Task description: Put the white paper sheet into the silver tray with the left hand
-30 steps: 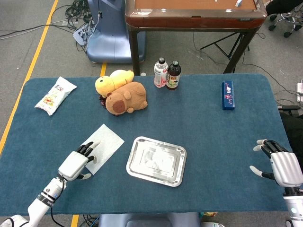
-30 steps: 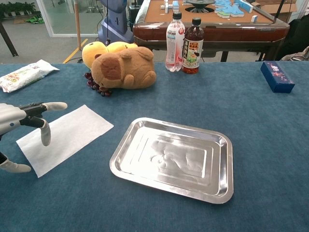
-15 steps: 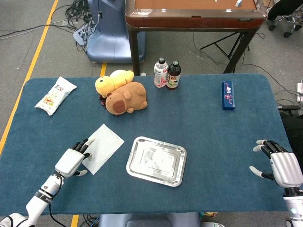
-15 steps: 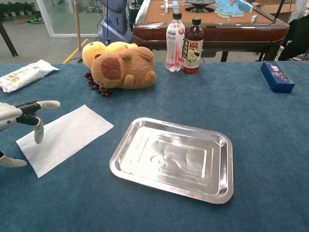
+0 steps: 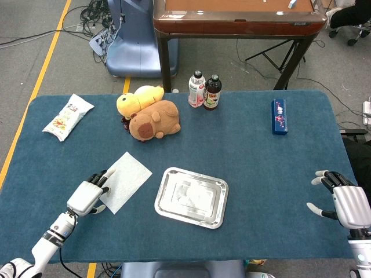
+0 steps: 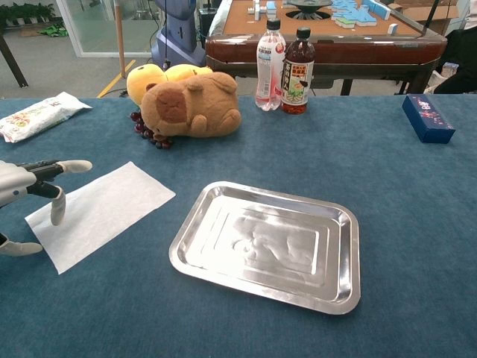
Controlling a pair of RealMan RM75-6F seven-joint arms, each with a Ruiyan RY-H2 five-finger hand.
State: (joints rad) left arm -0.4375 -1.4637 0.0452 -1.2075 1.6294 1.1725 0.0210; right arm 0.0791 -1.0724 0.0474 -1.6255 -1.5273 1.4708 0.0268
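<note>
Left hand [image 5: 88,196] hovers at the near-left corner of the white paper sheet [image 5: 124,180], its fingers spread apart and stretched over the paper's edge, and it holds nothing; whether the fingertips touch the paper, I cannot tell; the right hand [image 5: 345,204] hovers above the near right edge of the table, also with fingers apart and nothing in them. Just to the right of the sheet lies the silver tray [image 5: 191,197], with only bare cloth between them, so nothing stands in the way; farther back are a brown plush animal [image 5: 154,121] with a yellow plush toy [image 5: 139,99] leaning on it, two bottles [image 5: 204,91] side by side near the far edge, a snack packet [image 5: 68,117] at the far left and a blue box [image 5: 279,116] at the far right. Everything lies on a table covered with dark blue cloth [image 5: 255,168]; behind it is a grey floor with a yellow line [image 5: 40,75], some cables, and a brown wooden table [image 5: 237,20]. The sheet lies flat, and its long axis runs diagonally, from the near left beside the hand to the far right toward the plush toys.
</note>
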